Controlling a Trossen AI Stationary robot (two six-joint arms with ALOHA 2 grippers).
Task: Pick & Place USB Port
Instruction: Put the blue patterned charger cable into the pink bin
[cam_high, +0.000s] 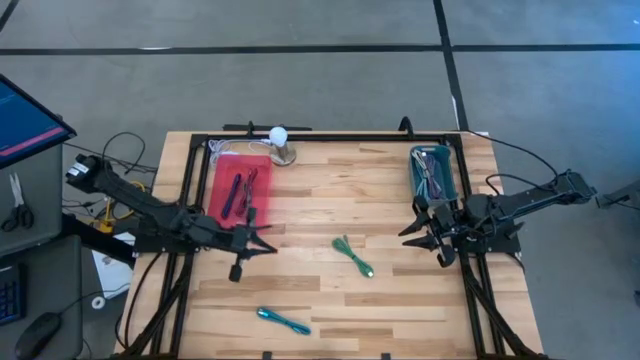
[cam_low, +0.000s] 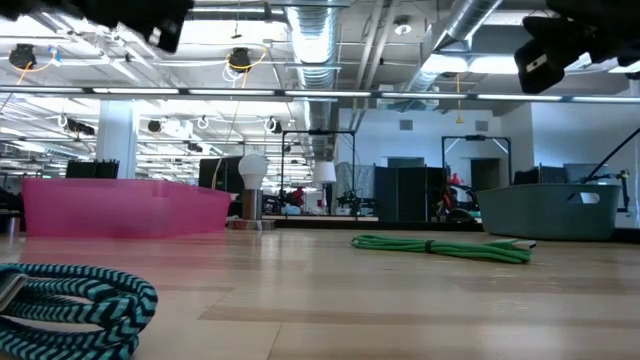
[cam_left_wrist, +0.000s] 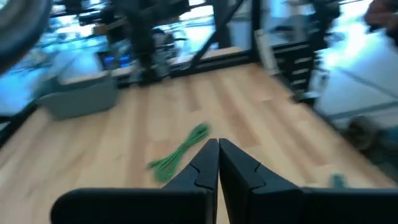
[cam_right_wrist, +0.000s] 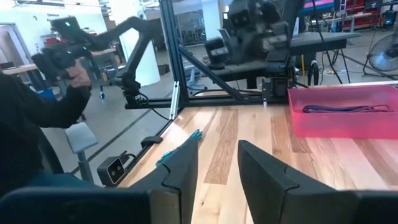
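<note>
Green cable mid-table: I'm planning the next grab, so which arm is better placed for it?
Probably the right: its gripper is open, with the green cable nearby. The left gripper is about as near, but its fingers are shut.

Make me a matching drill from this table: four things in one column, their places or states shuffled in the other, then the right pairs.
Things:
1. green cable
2. teal cable
3. pink tray
4. left end effector

Places or states:
A. near the table's front edge
B. at the table's back left, dark cables inside
C. fingers shut, empty, above the wood beside the pink tray
D. loose on the wood near the table's middle

Pairs: 1-D, 2-A, 3-B, 4-C
</note>
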